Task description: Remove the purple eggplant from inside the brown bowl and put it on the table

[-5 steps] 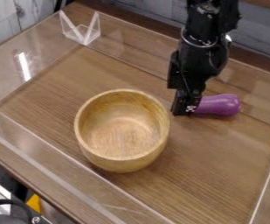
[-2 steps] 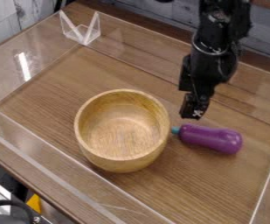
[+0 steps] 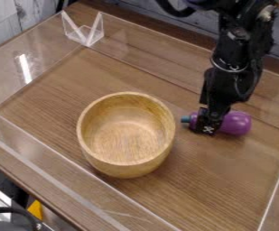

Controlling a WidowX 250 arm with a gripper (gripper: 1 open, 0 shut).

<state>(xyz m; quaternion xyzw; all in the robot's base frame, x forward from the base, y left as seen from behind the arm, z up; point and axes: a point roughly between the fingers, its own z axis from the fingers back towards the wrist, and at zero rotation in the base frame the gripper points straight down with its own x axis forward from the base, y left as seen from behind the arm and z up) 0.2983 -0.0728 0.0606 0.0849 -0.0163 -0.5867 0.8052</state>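
Note:
The purple eggplant lies on the table to the right of the brown bowl. Its teal stem cap points left toward the bowl. The bowl holds nothing. My gripper points straight down, low over the eggplant's stem half, and its black fingers hide the middle of the eggplant. The jaws stand open, and I cannot tell whether the fingers touch the eggplant.
Clear acrylic walls edge the tabletop. A small clear acrylic stand sits at the back left corner. The bowl rests near the front middle, a short gap left of the eggplant.
The arm has shifted right and a little lower, rolling about its wrist. The eggplant, which lay in front of the gripper half a second ago, now lies farther back, under the fingers.

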